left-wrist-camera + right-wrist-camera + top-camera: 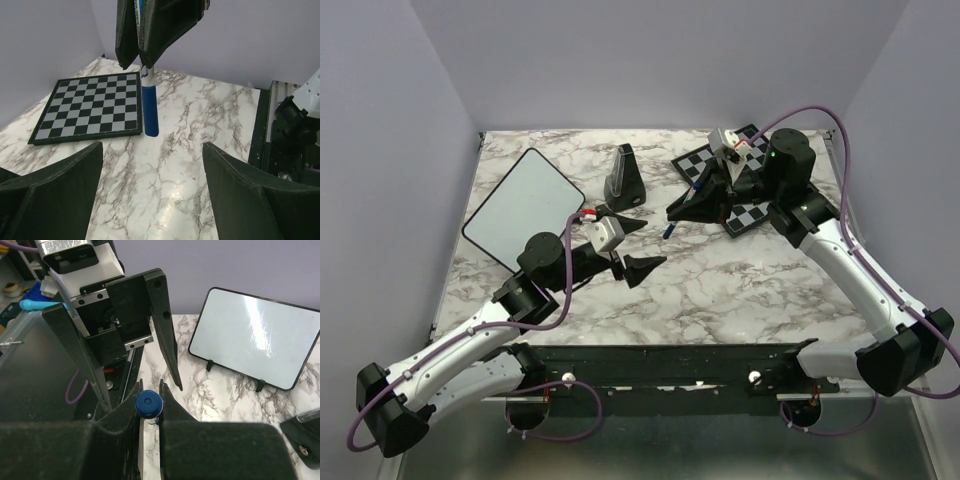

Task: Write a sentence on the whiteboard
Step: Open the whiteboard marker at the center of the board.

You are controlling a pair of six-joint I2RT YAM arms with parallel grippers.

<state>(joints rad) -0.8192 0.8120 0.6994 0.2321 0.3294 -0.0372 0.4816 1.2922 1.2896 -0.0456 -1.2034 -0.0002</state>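
The whiteboard (520,205) stands propped at the back left, and its face is blank in the right wrist view (255,342). No sentence shows on it. My right gripper (682,208) is shut on a blue marker (668,230), held upright with its capped end (148,403) between the jaws and its lower end well above the table (149,112). My left gripper (635,247) is open and empty, just left of the marker, with both fingers (55,185) spread wide. It also shows in the right wrist view (120,340).
A black-and-white chessboard (745,212) lies at the back right under the right arm, and it also shows in the left wrist view (90,107). A dark wedge-shaped block (623,180) stands behind the left gripper. The marble table (740,290) has walls on three sides.
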